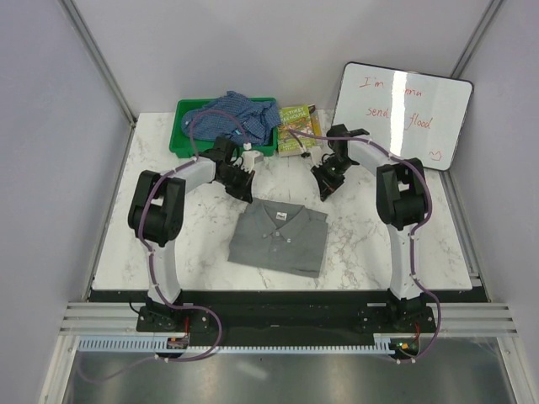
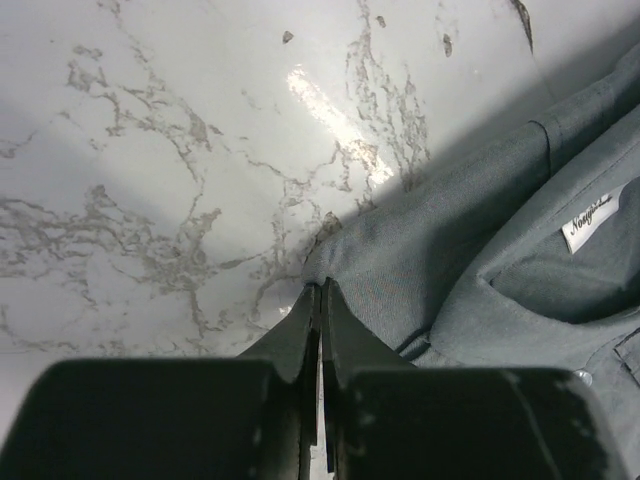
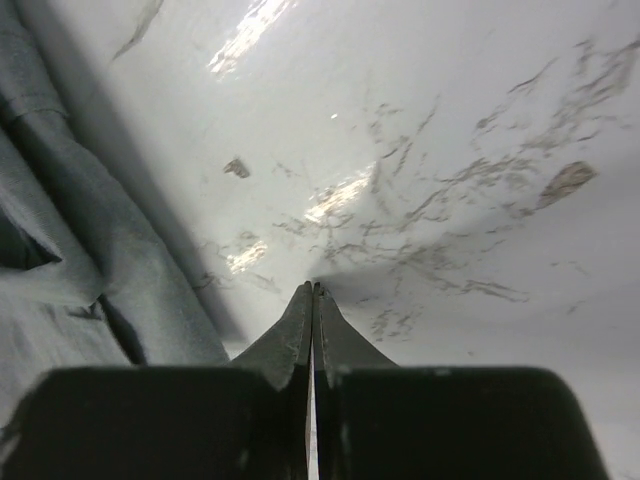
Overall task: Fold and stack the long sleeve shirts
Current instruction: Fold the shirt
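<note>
The grey shirt (image 1: 280, 237) is lying folded. Left gripper (image 2: 320, 295) and right gripper (image 3: 312, 295) are pinching shut, empty. Probably grabbing the blue checked shirt (image 1: 240, 114) next.

— What colours were the shirts?
— The grey shirt (image 1: 280, 238) was plain, with a white label (image 2: 592, 220); the blue shirt (image 1: 240, 114) carried a fine check.
— And around them?
— A green tray (image 1: 181, 136), and the surface (image 1: 202, 244) was white marble veined in grey.

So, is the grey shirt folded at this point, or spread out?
Folded. The grey shirt lies as a compact rectangle, collar on top, with no sleeves sticking out past its edges.
</note>
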You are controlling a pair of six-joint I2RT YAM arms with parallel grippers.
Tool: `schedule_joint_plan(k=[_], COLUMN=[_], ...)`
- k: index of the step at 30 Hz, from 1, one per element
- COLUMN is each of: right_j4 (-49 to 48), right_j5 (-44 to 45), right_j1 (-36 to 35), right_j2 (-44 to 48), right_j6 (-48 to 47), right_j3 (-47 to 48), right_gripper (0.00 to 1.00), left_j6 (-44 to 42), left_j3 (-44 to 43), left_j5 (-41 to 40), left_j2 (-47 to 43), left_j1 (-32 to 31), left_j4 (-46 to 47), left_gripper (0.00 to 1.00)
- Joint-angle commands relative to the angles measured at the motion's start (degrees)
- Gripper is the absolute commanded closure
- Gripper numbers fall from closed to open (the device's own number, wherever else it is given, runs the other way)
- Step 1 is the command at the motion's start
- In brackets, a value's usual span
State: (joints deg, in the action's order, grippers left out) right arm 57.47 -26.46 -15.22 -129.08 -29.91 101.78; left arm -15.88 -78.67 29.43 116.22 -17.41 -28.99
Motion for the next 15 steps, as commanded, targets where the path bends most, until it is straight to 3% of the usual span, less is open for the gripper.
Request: schedule_joint_plan(k=[1,3,5,9,11,12,15], right_j4=[-5.70,-5.44,-3.95,0.00,1.68,1.94,3.96], right_j5=[4.92,5.63,5.02,0.19,-3.14,-3.86,-8.60], right_j1=[0.02,0.19,0.72,1.42,1.60,1.60,1.60], right_j2=[0.40,1.37,3.30,7.43,9.98,10.77,12.70], right_j6=[1.61,2.22,2.66,1.70,0.39,0.21,-1.02], right_j3=[3.07,3.60,3.60,1.85,-0.08,-0.70,-1.06], right_gripper=[1.00,0.93,0.80,0.69,0.63,0.63,0.62], left_j6=[3.74,7.25,9.19,13.67,13.25,10.98,4.75], left_j3=[-0.43,1.15,2.99,7.21,8.36,8.54,8.80], left_j5=[-4.81,-5.52,-5.96,-7.46,-6.14,-5.79,-0.18], left_j2=[-1.17,-2.14,-4.24,-8.73,-10.83,-11.80,-15.66], left_j1=[1.67,2.82,3.43,3.61,3.87,4.05,5.45], left_j4=[-2.38,-2.56,-2.91,-2.74,-2.56,-2.56,-3.35], left_gripper=[0.98,0.98,0.98,0.98,0.86,0.74,0.59])
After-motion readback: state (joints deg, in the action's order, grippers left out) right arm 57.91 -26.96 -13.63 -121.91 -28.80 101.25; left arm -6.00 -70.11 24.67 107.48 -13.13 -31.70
